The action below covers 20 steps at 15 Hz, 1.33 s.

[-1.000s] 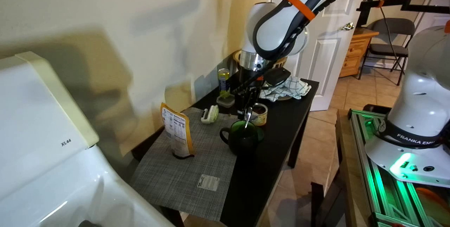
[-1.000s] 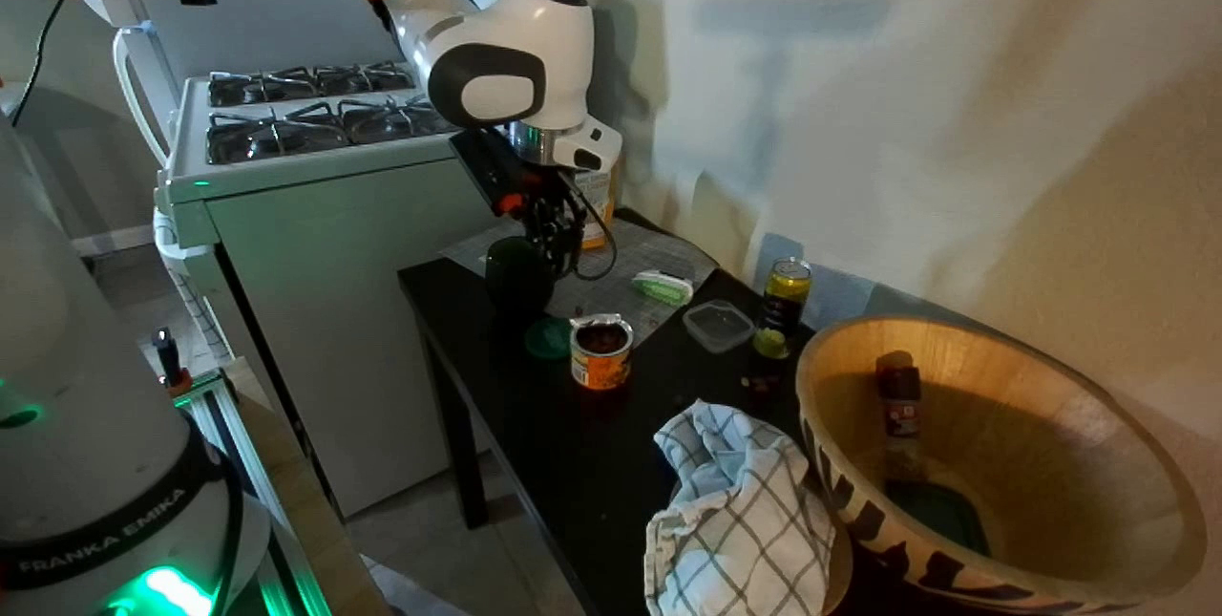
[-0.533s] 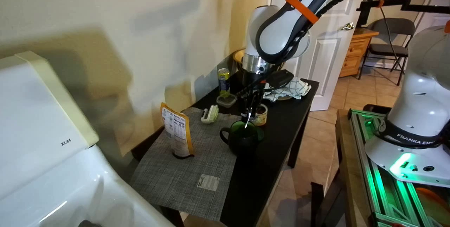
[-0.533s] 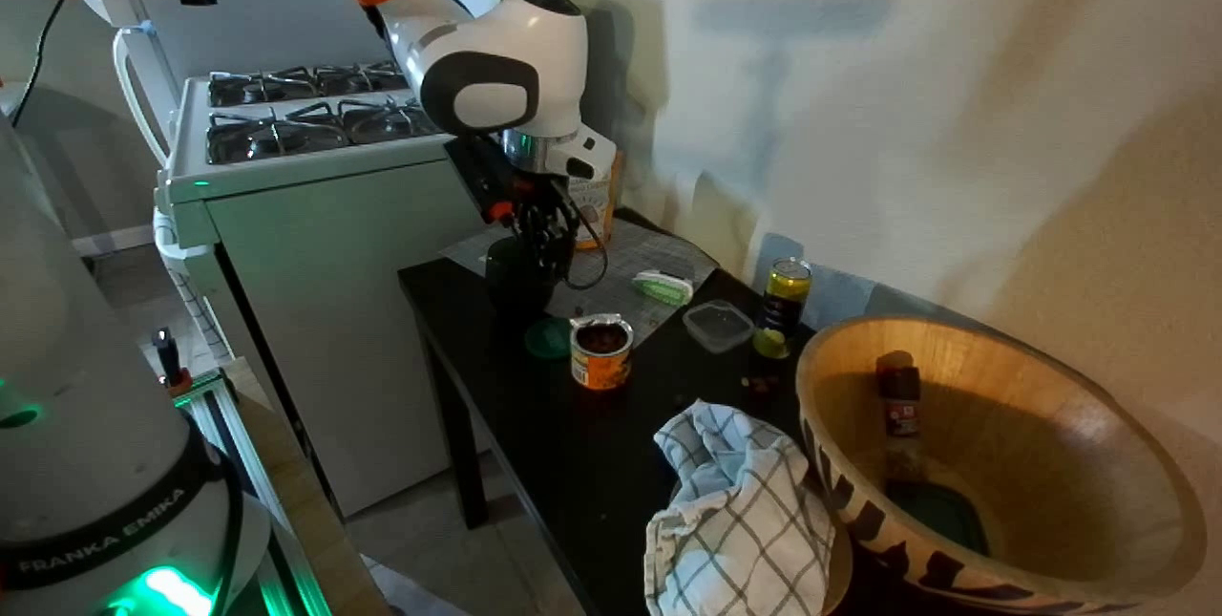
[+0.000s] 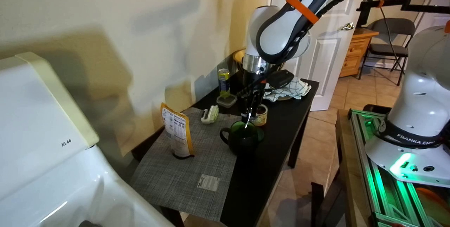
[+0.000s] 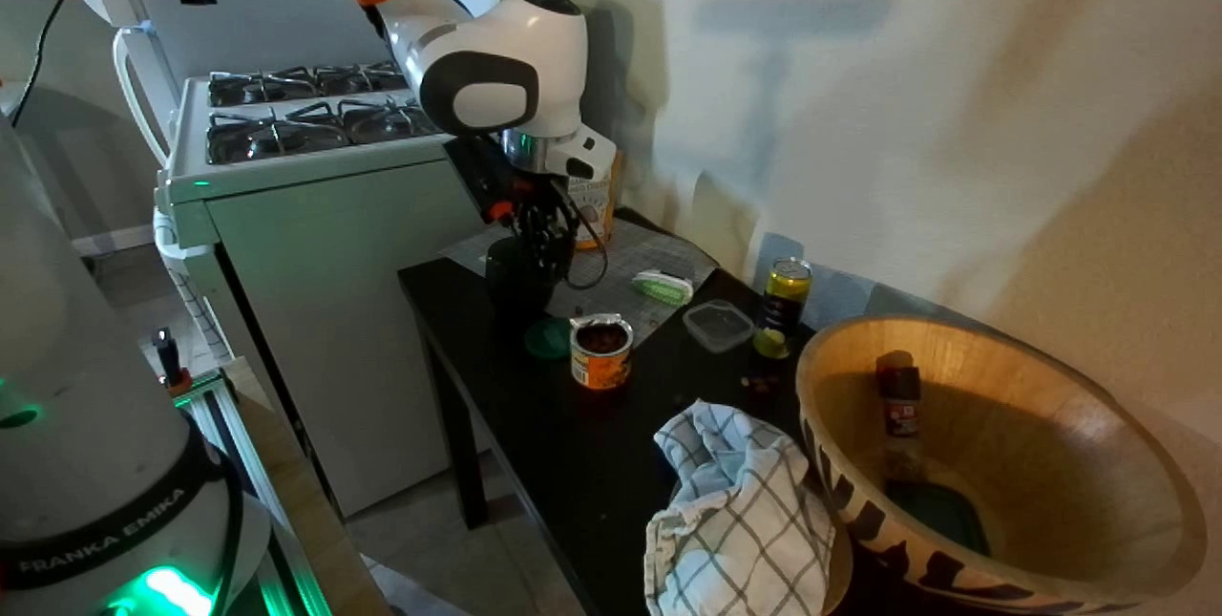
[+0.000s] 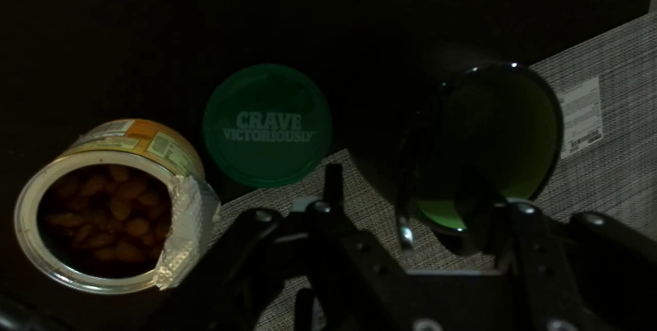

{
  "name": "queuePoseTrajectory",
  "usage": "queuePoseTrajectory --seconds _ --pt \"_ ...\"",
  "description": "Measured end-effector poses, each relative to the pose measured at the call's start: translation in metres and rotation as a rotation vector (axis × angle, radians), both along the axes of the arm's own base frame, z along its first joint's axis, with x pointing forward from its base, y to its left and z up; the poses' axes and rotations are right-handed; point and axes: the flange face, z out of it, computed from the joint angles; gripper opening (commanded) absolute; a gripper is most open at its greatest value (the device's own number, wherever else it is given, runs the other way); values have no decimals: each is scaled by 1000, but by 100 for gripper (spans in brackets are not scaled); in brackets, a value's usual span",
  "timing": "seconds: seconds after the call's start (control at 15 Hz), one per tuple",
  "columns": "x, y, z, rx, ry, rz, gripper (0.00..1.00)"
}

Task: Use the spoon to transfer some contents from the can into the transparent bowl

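In the wrist view, we are finding the claw spread, spoon leaning in mug, can lower left.

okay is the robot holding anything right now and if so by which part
Nothing is held: in the wrist view the end effector is open, and the spoon handle shows between its fingers with gaps either side.

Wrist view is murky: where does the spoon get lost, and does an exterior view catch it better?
Wrist view: dim, the spoon glinting at one end, then fading into shadow against the mug; the can is clearer. In an exterior view: better, a bright highlight on the spoon rising from the mug. In both exterior views: the mug's outside nearly black, like the table.
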Motion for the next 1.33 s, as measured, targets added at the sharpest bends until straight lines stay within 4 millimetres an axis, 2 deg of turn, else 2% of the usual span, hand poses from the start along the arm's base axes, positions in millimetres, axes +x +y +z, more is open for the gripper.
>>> queuePoseTrajectory --seconds 0.2,0.47,1.33 --pt "0 0 0 0 1 0 56" --pt "-1 0 -1 1 3 -1 51" --pt "0 -2 6 -10 -46 17 44"
